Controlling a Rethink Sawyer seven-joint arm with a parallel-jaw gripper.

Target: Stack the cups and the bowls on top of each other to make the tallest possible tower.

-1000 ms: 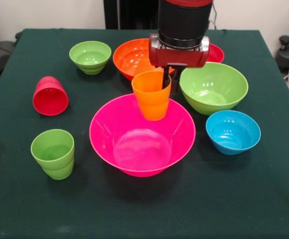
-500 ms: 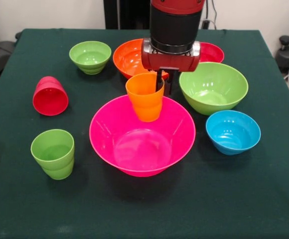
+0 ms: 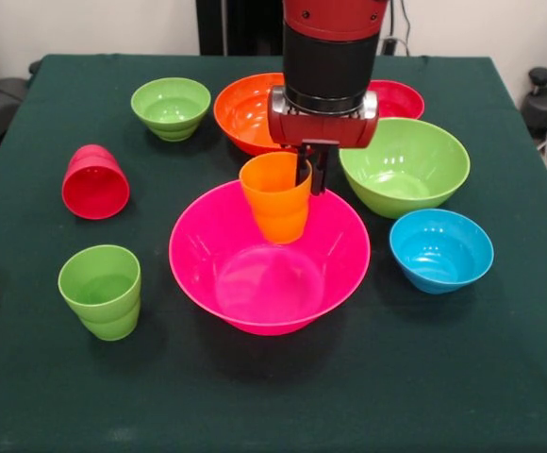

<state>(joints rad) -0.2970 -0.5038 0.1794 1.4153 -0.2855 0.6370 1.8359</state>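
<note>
The pincer (image 3: 309,175) is clamped on the rim of the orange cup (image 3: 275,196), one finger inside the mouth and one outside, so the cup hangs upright, mouth up, tilted slightly. The cup sits directly below the pincer and over the far half of the pink bowl (image 3: 269,255), its base just above the bowl's inner slope; whether it touches the bowl I cannot tell. The cup's long axis runs close to vertical, so the coming move looks like a straight lowering, perhaps with a small shift toward the bowl's centre, which lies nearer the camera than the cup.

Taking the pink bowl as the landmark: the large green bowl (image 3: 405,166) is behind it to the right, the blue bowl (image 3: 440,250) just beside it on the right, the orange bowl (image 3: 245,111) behind it, the small green bowl (image 3: 171,108) far back to the left. The red cup (image 3: 94,182) lies on its side well to the left, the green cup (image 3: 101,291) stands upright to the left on the counter (image 3: 273,396).

No writing or brand is readable anywhere.
</note>
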